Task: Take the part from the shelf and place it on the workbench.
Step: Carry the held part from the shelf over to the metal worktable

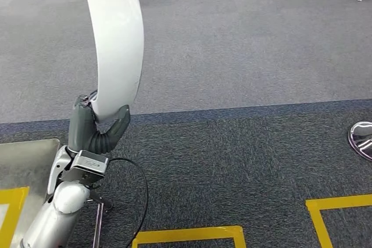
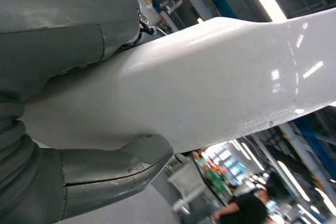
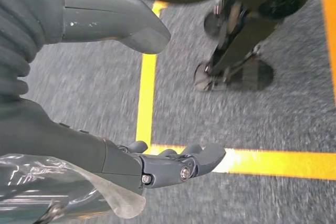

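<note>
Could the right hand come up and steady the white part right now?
Probably yes: the right hand hangs open over the carpet holding nothing, and the white part, held upright by the left hand, has open space beside it.

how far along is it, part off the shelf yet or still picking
Done: the white curved part is off the shelf, gripped at its lower end by the left robot hand. In hand: carrying it upright over grey carpet. Left: placing it on the workbench. The right robot hand holds nothing.

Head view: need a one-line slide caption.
Left hand grips the curved white part by its lower end, holding it upright above grey carpet marked with yellow floor tape.
</note>
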